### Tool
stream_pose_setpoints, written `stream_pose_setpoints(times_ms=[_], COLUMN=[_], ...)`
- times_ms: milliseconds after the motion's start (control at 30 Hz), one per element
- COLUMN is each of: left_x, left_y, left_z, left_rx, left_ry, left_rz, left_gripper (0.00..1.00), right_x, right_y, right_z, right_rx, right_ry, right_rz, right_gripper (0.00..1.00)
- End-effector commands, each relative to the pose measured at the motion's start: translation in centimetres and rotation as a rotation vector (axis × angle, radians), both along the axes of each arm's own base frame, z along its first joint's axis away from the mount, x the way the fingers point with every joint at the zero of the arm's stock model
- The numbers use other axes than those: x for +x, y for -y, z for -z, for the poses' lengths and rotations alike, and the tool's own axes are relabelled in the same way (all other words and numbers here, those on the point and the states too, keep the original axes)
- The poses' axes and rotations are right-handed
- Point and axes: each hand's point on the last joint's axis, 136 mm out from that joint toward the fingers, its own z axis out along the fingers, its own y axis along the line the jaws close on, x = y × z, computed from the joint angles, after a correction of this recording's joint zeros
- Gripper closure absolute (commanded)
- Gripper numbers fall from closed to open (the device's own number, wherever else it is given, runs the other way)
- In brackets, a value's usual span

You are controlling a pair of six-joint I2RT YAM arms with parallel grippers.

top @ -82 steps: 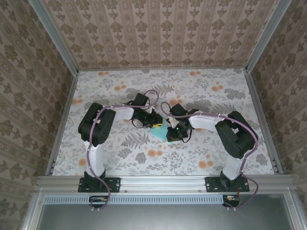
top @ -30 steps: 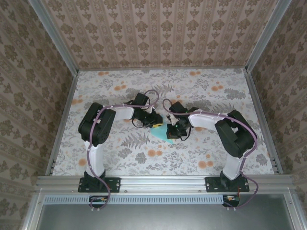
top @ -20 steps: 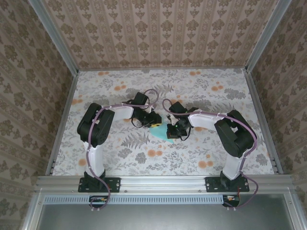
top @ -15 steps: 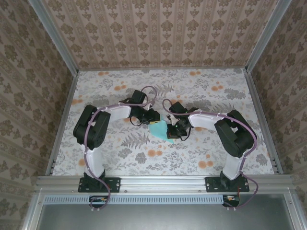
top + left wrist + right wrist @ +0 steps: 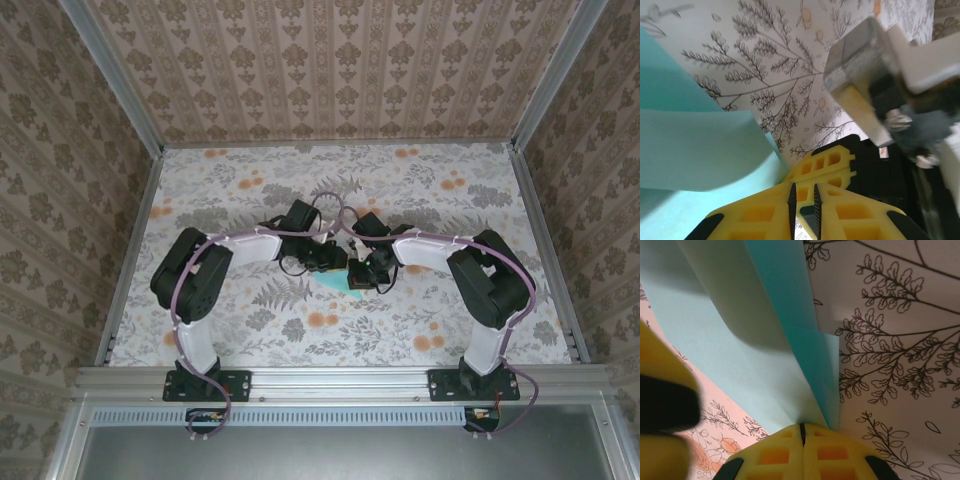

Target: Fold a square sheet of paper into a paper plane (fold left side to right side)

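The square sheet of paper (image 5: 328, 283), light turquoise and partly folded, lies mid-table between both grippers. My right gripper (image 5: 357, 281) is shut, its yellow tips (image 5: 801, 429) sitting on the sheet (image 5: 740, 340) where two layers meet; no paper shows in the seam between its fingers. A flap of the sheet (image 5: 690, 145) curls up off the table in the left wrist view. My left gripper (image 5: 340, 264) hovers over the sheet's right part, its jaws (image 5: 803, 210) a narrow slit apart with nothing between them. Just beyond them are the right gripper's yellow fingers (image 5: 825, 165).
The floral table (image 5: 400, 190) is walled by patterned panels on three sides, with an aluminium rail (image 5: 340, 380) along the front. The right arm's white and metal link (image 5: 890, 65) hangs close above the left gripper. Both arms crowd the middle.
My left gripper has slid right over the paper until it nearly touches the right gripper, covering more of the sheet. The right gripper has barely moved, and has closed.
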Motion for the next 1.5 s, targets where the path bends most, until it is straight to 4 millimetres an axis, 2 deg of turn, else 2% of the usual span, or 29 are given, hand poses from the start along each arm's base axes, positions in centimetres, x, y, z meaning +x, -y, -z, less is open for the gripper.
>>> stream_pose_setpoints(times_ms=[0, 367, 633, 967, 1467], left_x=[-0.3, -0.3, 0.4, 1.9, 5.4], left_y=[0.3, 0.1, -1.1, -2.9, -5.3], left_z=[0.9, 2.9, 4.7, 6.0, 6.3], left_rx=[-0.008, 0.022, 0.091, 0.159, 0.222], left_ry=[-0.019, -0.045, -0.053, -0.036, 0.047], left_rz=[0.029, 0.029, 0.001, -0.035, -0.073], left_gripper=[0.81, 0.84, 0.84, 0.90, 0.94], right_x=[-3.6, -3.7, -3.9, -4.2, -4.9], right_y=[4.3, 4.5, 4.9, 5.2, 5.8], right_z=[4.0, 4.1, 4.2, 4.2, 4.5], right_rx=[-0.206, -0.218, -0.242, -0.256, -0.272], right_ry=[-0.150, -0.157, -0.162, -0.173, -0.187], right_rz=[0.007, 0.002, -0.004, -0.012, -0.011], right_gripper=[1.00, 1.00, 1.00, 1.00, 1.00])
